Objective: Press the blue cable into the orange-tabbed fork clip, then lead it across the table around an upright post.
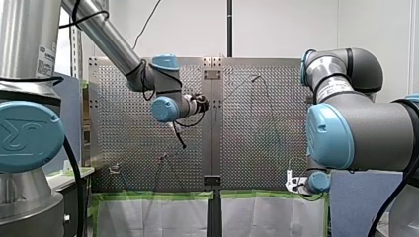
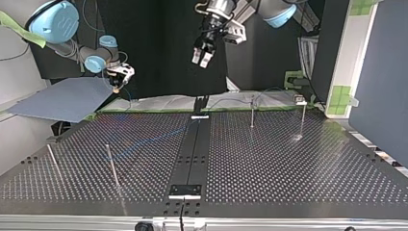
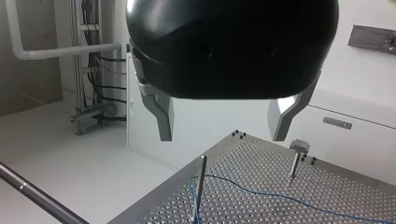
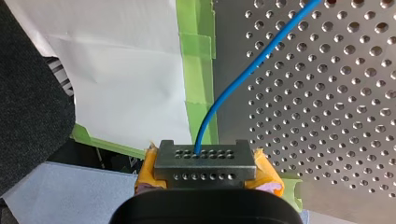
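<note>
Top view first: where did we have our left gripper (image 2: pixel 201 60)?

We held it at the upper middle of the frame, fingers pointing down, well above the perforated table (image 2: pixel 288 159) and touching nothing.

And its fingers?

Left wrist view showed them wide apart with nothing between them. Below and ahead of them stood an upright post (image 3: pixel 200 186). The blue cable (image 3: pixel 261 191) passed that post's foot and ran across the holes. Further off stood a second post (image 3: pixel 299 146) with a small block on top. We could not tell whether the cable touched that one.

What about our right gripper (image 2: pixel 118 83)?

We saw it at the upper left of the top view, beyond the table's far edge. In the right wrist view its yellow-padded fingers were apart, gripping a metal block that the cable ran into. The cable rose from between them and curved away over the table, beside a strip of green tape (image 4: pixel 196 56).

Did the cable show anywhere else?

Only faintly, as a thin blue line over the left half of the table and near the two posts at its far right in the top view.
</note>
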Robot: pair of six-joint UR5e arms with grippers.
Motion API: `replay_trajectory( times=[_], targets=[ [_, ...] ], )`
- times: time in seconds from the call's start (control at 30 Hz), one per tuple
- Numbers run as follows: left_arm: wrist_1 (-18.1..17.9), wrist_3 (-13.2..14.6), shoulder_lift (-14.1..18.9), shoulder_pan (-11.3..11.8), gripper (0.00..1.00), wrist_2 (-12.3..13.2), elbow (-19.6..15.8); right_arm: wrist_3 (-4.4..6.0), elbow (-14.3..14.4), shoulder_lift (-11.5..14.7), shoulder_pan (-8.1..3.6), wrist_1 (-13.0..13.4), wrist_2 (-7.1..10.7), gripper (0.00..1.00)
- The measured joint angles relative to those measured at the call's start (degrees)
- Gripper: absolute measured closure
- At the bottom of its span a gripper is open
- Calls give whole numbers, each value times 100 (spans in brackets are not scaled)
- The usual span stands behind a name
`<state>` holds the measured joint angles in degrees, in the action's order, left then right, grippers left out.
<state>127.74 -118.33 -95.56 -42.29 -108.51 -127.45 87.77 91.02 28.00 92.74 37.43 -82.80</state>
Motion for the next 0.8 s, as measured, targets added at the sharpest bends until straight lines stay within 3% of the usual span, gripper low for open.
replay_trajectory(
  times=[0.33,0.8],
  targets=[
    [-557,53,-35,15,0,-73,-557,-45,0,14,1,-7,0,100],
    [-1256,204,-701,76,0,-301,-1314,-67,0,42,25,-36,16,100]
  ],
)
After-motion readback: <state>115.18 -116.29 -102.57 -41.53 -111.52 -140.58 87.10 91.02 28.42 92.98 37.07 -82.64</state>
